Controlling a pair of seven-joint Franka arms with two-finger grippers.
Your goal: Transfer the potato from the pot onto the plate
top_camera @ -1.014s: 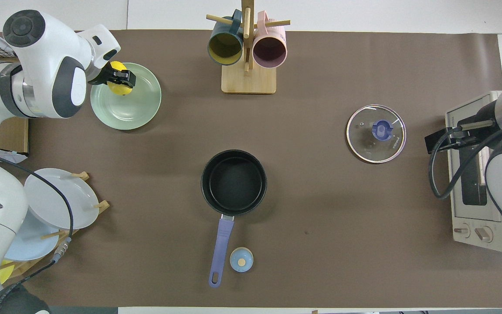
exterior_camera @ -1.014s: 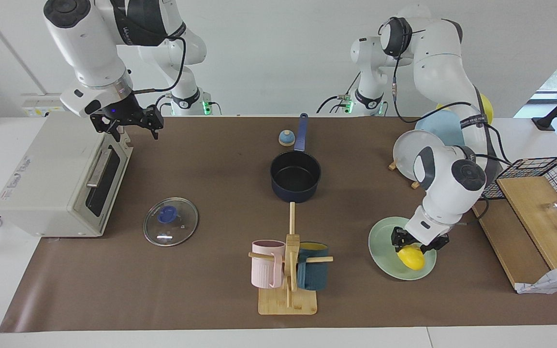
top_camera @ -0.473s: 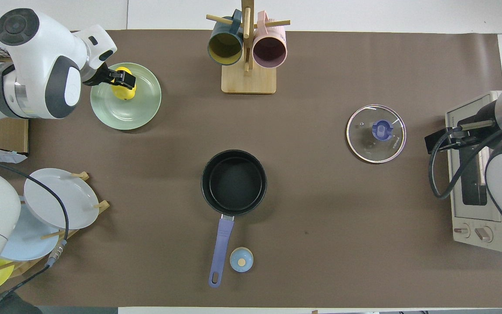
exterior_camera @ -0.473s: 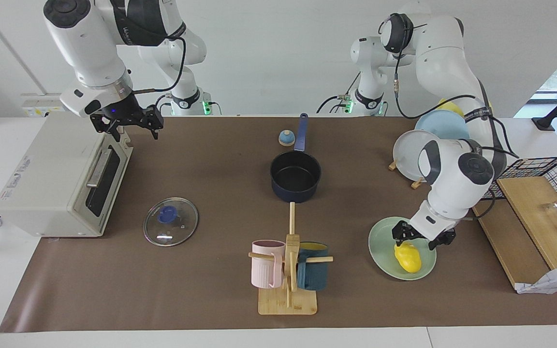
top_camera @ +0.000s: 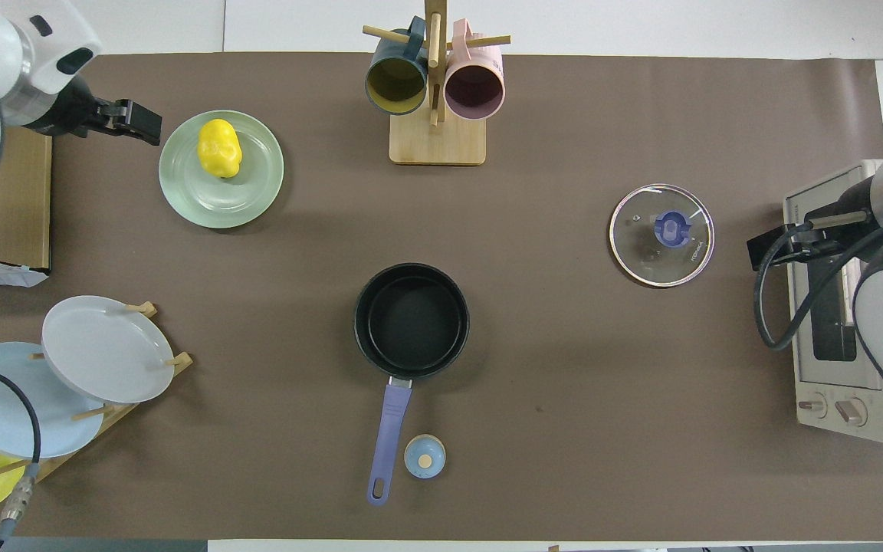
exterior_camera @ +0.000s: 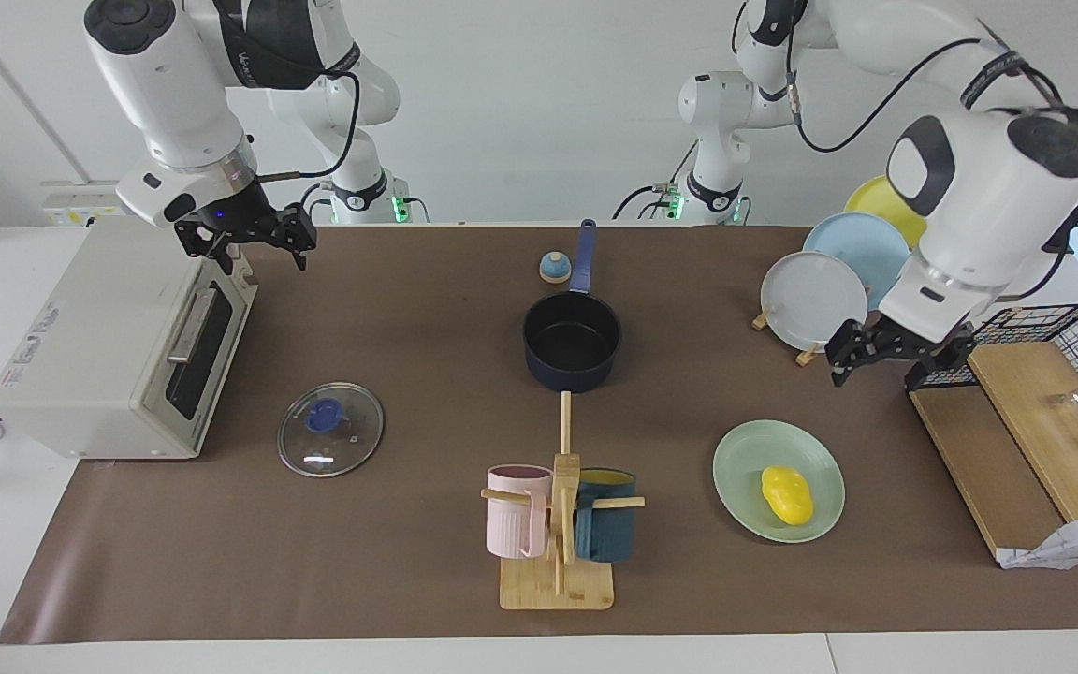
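The potato point(exterior_camera: 787, 494) lies on the plate point(exterior_camera: 740, 459), farther from the robots than the empty pot point(exterior_camera: 572, 342); a mug rack point(exterior_camera: 558, 524) stands beside. The left gripper point(exterior_camera: 885, 348), jaws apart, has risen off it. The right gripper point(exterior_camera: 244, 239), jaws apart, waits over the toaster oven point(exterior_camera: 118, 346).

Left gripper point(exterior_camera: 885, 354) hangs raised, jaws apart; right gripper point(exterior_camera: 249, 241) waits.
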